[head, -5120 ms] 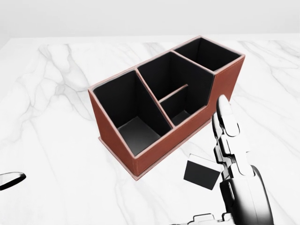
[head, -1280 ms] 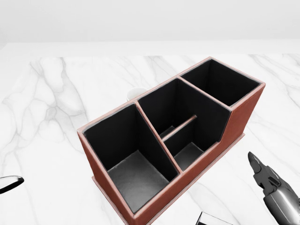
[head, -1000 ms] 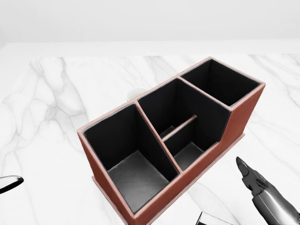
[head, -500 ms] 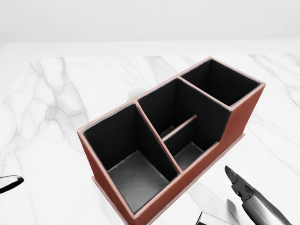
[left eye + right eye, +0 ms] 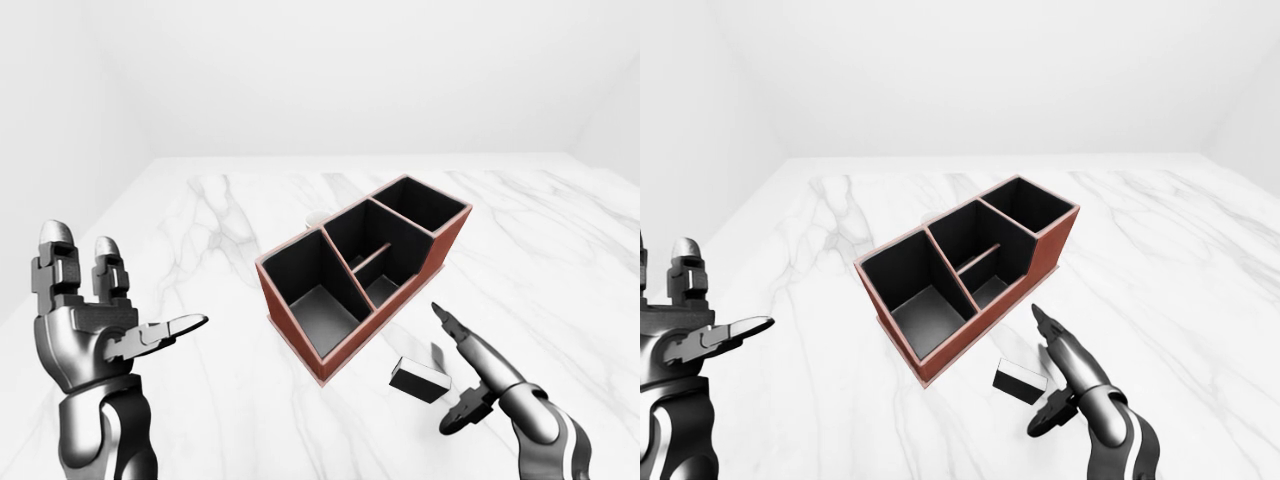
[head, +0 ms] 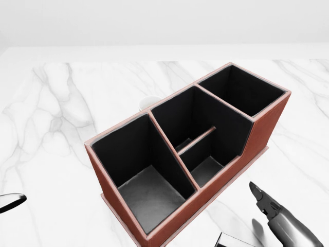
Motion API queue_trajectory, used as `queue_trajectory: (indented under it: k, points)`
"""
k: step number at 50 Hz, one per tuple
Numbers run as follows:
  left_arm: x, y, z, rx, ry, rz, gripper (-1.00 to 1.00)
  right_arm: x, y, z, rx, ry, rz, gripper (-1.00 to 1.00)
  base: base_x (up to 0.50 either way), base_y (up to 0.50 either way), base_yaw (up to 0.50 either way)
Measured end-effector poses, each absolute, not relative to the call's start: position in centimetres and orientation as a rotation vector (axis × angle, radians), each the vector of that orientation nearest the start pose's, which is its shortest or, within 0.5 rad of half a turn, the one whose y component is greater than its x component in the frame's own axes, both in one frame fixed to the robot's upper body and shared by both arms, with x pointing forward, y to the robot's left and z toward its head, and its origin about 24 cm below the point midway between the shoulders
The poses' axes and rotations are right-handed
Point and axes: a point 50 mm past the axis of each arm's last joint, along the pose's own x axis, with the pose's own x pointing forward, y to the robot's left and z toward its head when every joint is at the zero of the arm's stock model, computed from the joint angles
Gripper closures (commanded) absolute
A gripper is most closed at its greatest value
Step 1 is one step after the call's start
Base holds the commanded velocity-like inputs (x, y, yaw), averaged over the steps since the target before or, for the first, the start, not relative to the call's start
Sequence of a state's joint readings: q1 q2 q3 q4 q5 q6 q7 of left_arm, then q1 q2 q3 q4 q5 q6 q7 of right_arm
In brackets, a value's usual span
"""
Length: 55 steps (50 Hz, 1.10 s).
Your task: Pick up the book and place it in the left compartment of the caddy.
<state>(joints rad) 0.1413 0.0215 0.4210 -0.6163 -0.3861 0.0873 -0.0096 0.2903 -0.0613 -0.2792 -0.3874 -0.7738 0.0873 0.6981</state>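
On the marble: a white veined marble tabletop (image 5: 200,210) carries everything in view.
Caddy: the rust-red leather-look caddy with black-lined compartments (image 5: 362,268) sits angled on the tabletop; its large left compartment (image 5: 312,290) is empty.
Book: the small dark book with a pale page edge (image 5: 419,379) lies flat on the marble just beside the caddy's near long wall, toward the bottom of the left-eye view — apart from the caddy, not yet lifted.
Right hand: the metallic three-finger right hand (image 5: 470,372) hovers just right of the book, fingers spread, holding nothing.
Left hand: the left hand (image 5: 100,325) is raised well apart at the view's left, fingers splayed and empty.
Handling: likely light, stiff and smooth-covered, so prone to slipping.
Grip: best pinched across its thin faces at one short end — then lowered upright into the left compartment.
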Motion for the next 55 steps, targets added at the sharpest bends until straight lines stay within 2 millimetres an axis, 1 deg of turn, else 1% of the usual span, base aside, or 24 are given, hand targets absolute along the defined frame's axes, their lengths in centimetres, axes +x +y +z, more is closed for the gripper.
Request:
queue_trajectory:
  k: [14,55]
  points:
    - [18.6,24.3,14.9,-0.197,-0.469,0.308,-1.00,18.6,-22.1,4.1,-0.828,0.422,0.279,-1.00,0.00,0.00,0.00]
    - [18.6,24.3,15.0,-0.198,-0.472,0.310,-1.00,18.8,-22.6,1.9,-0.765,0.495,0.327,-1.00,0.00,0.00,0.00]
